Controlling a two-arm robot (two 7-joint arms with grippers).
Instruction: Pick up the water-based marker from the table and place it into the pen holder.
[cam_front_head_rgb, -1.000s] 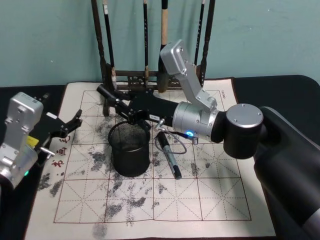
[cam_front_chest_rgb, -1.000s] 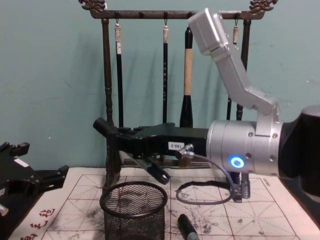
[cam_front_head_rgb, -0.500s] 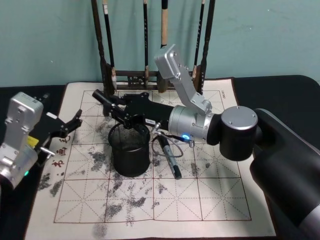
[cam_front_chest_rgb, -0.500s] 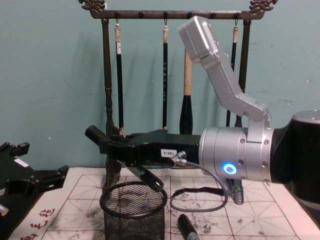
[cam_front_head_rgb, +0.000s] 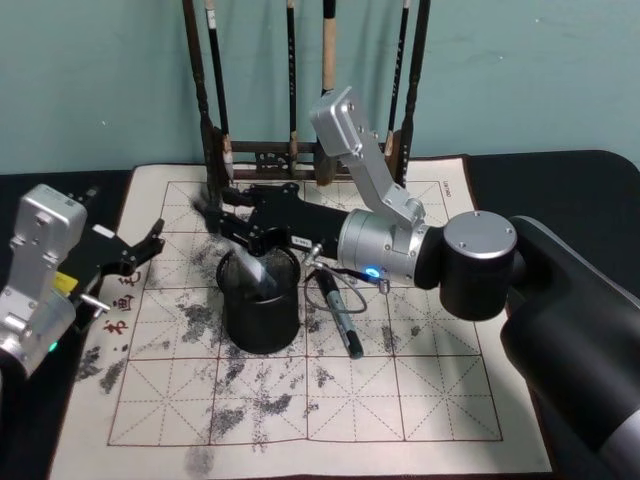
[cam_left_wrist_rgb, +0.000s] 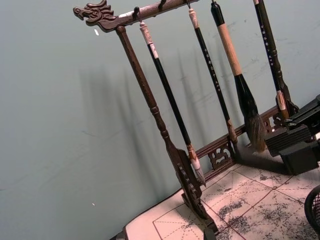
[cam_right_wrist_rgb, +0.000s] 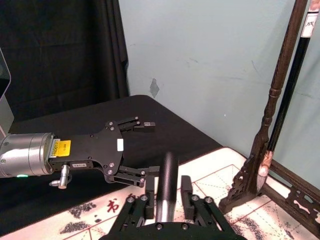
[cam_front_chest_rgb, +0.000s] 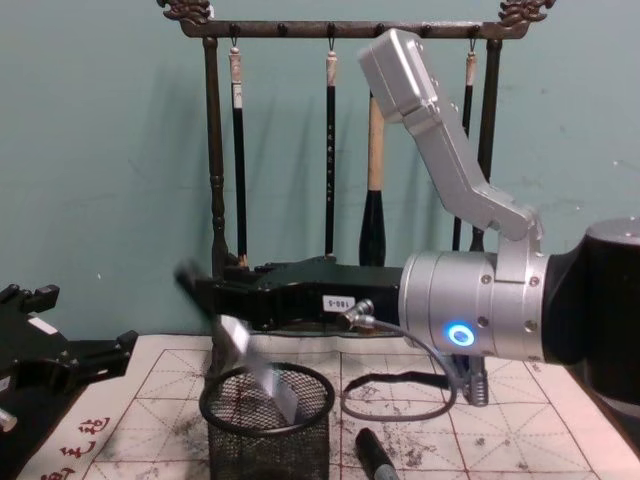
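Red-lettered mat (cam_front_head_rgb: 440, 400) under pen holder (cam_front_head_rgb: 262, 320).

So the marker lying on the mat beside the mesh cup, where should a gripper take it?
Probably mid-barrel, from above, jaws across its width. The marker lies flat and diagonal on the mat, so both sides are free; its far end nears the pen holder, leaving less room there.

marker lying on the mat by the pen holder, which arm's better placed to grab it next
Probably right. The right pincer hovers over the pen holder, and that marker lies to the holder's right. The left pincer sits open at the left edge of the mat, beyond the holder.
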